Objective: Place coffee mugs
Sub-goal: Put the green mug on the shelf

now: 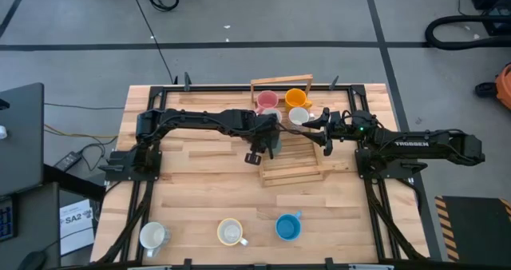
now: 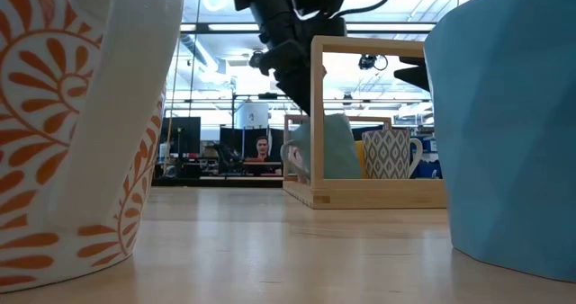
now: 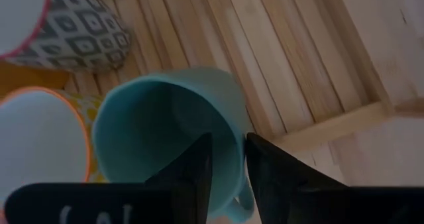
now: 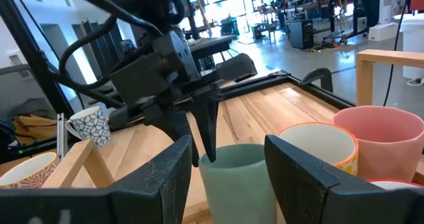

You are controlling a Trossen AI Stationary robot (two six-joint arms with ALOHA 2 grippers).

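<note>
A green mug (image 3: 159, 128) is in my left gripper (image 3: 228, 148), over the slatted wooden tray (image 1: 291, 170) at the table's middle. In the low view the green mug (image 2: 328, 147) sits at the tray's floor; whether it rests there I cannot tell. Behind it in the tray stand a pink mug (image 1: 267, 101), an orange mug (image 1: 296, 98) and two patterned mugs (image 1: 299, 116). My right gripper (image 1: 321, 128) is open, level with the tray's right side, a little short of the green mug (image 4: 235, 177) and touching nothing. My left gripper holds the green mug by its wall at the rim (image 3: 230, 159), next to the handle (image 3: 242, 207). One finger (image 3: 192, 171) is inside the mug and the other (image 3: 275, 174) outside. The fingers come from above, pointing down. The mug stays about upright, mouth up.
Three mugs stand along the table's near edge: a white one with a grey-blue pattern, a cream one (image 1: 230, 232) with an orange pattern and a blue one (image 1: 287, 226). The tray has a tall wooden frame handle (image 2: 369, 43). A person (image 2: 262, 148) sits far behind the table.
</note>
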